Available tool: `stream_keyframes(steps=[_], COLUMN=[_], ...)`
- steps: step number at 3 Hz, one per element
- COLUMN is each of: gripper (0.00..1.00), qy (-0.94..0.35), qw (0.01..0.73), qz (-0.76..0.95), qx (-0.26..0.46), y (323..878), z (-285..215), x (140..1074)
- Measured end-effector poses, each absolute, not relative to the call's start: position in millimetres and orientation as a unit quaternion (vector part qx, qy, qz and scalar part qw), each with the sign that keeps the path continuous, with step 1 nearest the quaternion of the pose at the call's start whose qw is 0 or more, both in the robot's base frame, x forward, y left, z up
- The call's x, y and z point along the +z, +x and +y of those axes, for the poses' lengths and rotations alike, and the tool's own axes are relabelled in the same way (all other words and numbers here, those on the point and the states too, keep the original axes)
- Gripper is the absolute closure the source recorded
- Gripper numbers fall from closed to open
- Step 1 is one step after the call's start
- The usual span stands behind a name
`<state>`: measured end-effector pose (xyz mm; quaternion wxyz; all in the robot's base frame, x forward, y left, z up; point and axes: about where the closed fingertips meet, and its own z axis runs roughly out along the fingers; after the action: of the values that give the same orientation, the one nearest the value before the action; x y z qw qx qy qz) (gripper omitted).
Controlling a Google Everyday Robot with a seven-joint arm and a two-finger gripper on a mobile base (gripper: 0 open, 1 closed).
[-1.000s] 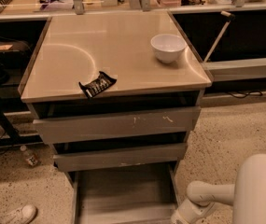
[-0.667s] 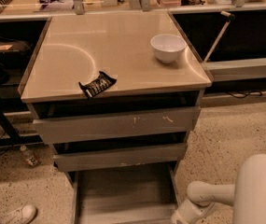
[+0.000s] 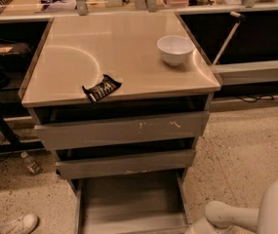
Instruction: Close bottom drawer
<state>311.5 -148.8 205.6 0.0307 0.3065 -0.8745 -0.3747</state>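
The bottom drawer is pulled out at the foot of the grey cabinet, showing its bare flat grey tray. Its front runs along the lower edge of the view. Above it are the mid-width drawer front and the tallest front with pale scratches. My white arm comes in at the lower right, next to the drawer's right side. The gripper lies below the frame, out of view.
On the cabinet top stand a white bowl at the right and a black snack packet near the front edge. A plastic bottle and a shoe lie on the speckled floor at the left. Shelving stands on both sides.
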Motion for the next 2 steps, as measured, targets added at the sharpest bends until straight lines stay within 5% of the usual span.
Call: stream_keyframes(steps=[2], gripper=[1.00], qy=[0.279], qw=[0.015], qz=[-0.891], qx=[-0.357], y=[321], z=[-159], x=[175])
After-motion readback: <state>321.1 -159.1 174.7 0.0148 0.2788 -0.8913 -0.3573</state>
